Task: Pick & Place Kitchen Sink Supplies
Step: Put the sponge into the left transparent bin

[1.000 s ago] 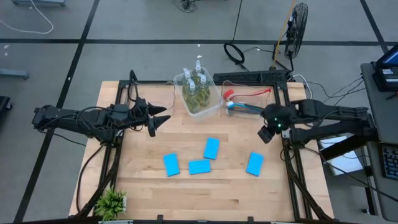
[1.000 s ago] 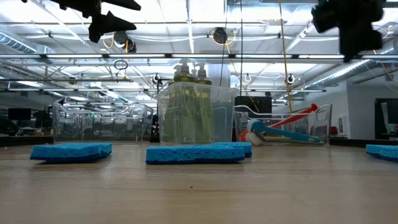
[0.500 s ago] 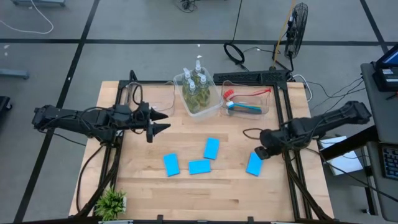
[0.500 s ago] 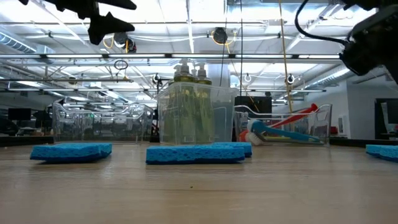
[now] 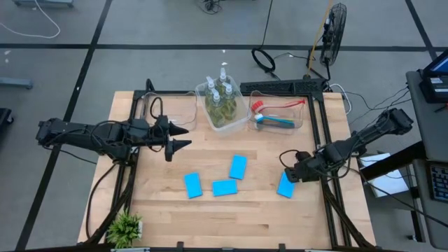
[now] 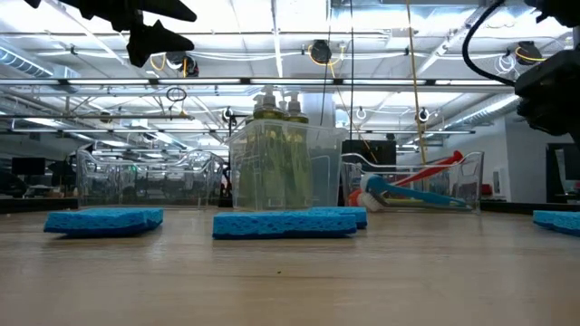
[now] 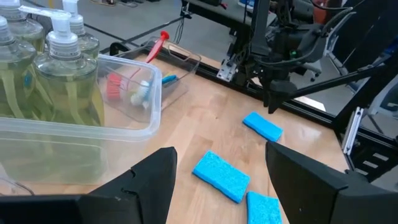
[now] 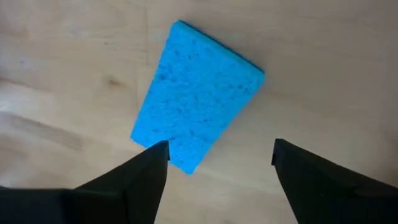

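Several light-blue sponges lie flat on the wooden table: three in the middle [image 5: 193,185] [image 5: 224,187] [image 5: 238,166] and one at the right [image 5: 283,186]. My right gripper [image 5: 292,173] hangs open above that right sponge [image 8: 196,93], pointing steeply down and clear of it. Pump bottles [image 5: 220,98] stand in a clear tub [image 5: 236,126] at the back. Brushes [image 5: 276,117] lie in a second tub [image 5: 299,120] to its right. My left gripper [image 5: 183,136] waits open, high above the table's left half, holding nothing [image 7: 221,168].
A third clear tub [image 5: 171,105] stands at the back left. A small potted plant [image 5: 126,227] sits at the near left corner. Bare wood lies along the near edge [image 5: 231,224]. The right arm's metal frame [image 5: 329,189] runs close beside the right sponge.
My right gripper has swung from beside the brush tub toward the table's near edge and gone down, rolling about its own axis. It now hangs over the right sponge. The sponges have kept their places, and my left gripper has shifted slightly toward the near edge and down.
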### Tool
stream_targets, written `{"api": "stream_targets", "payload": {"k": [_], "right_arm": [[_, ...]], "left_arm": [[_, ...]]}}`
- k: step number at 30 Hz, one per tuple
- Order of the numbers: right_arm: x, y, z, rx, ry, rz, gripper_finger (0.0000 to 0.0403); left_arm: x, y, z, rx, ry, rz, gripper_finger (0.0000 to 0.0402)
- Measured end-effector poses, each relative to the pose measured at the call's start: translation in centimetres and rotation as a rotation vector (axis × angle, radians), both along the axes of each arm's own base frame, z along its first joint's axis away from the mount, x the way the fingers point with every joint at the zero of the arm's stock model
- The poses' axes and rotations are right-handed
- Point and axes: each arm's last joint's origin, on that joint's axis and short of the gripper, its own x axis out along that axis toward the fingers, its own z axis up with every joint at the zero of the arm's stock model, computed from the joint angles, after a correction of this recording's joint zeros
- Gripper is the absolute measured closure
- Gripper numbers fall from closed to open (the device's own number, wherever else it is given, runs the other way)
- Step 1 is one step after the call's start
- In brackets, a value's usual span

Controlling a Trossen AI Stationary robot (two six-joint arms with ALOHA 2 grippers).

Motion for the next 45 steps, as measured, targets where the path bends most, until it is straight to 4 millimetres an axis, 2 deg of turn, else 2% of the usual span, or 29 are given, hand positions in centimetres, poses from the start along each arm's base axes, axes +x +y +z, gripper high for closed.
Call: {"api": "stream_targets", "payload": {"k": [11, 22, 29, 34, 39, 45], "right_arm": [[1.3, 0.8, -1.3, -0.027, 0.030, -0.074, 0.0135], [2.7, 1.6, -3.5, -0.050, 0.122, -0.077, 0.0167], [3.2, 1.8, -4.3, -0.065, 0.146, -0.077, 0.0239], [3.2, 1.8, -4.2, -0.066, 0.138, -0.075, 0.0313], [3.4, 1.7, -3.9, -0.097, 0.060, -0.057, 0.0386], [4.1, 1.5, -2.8, -0.187, -0.148, -0.046, 0.0401]], "left_arm": [[0.0, 0.0, 0.0, 0.007, 0.002, -0.001, 0.0151], [0.0, 0.0, 0.0, 0.006, 0.004, -0.001, 0.0151], [0.0, 0.0, 0.0, -0.001, 0.002, 0.001, 0.0151], [0.0, 0.0, 0.0, -0.005, -0.001, 0.002, 0.0151], [0.0, 0.0, 0.1, -0.012, -0.011, 0.004, 0.0151], [0.0, 0.0, 0.1, -0.016, -0.013, 0.004, 0.0151]]}}
